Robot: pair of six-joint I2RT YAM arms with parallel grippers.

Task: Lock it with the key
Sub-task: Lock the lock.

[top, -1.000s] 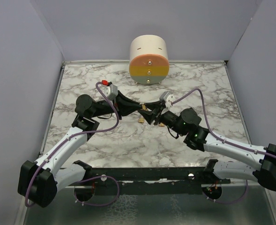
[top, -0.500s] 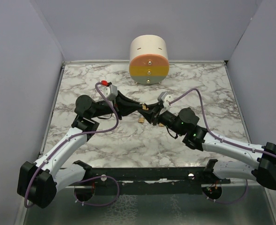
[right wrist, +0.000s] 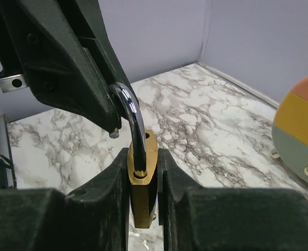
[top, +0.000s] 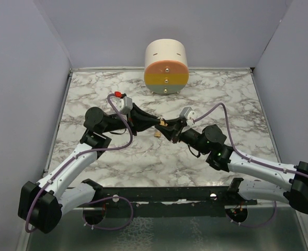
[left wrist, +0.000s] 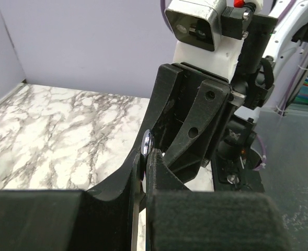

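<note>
Brass padlock [right wrist: 142, 183] with a curved silver steel shackle [right wrist: 133, 112] is held in the air over the middle of the white-and-grey marbled desk [top: 117, 167], where the two arms meet. One shackle leg sits in the brass body. The other end is out of its hole, beside a left finger. The black right fingers [right wrist: 109, 183] press against both flat sides of the body, gripping it. The black left fingers [right wrist: 86, 73] are pinched tight on the bend of the shackle. Well behind, at the desk's far edge, stands a cream drum [top: 166, 52] with an orange, yellow and grey-green banded face.
</note>
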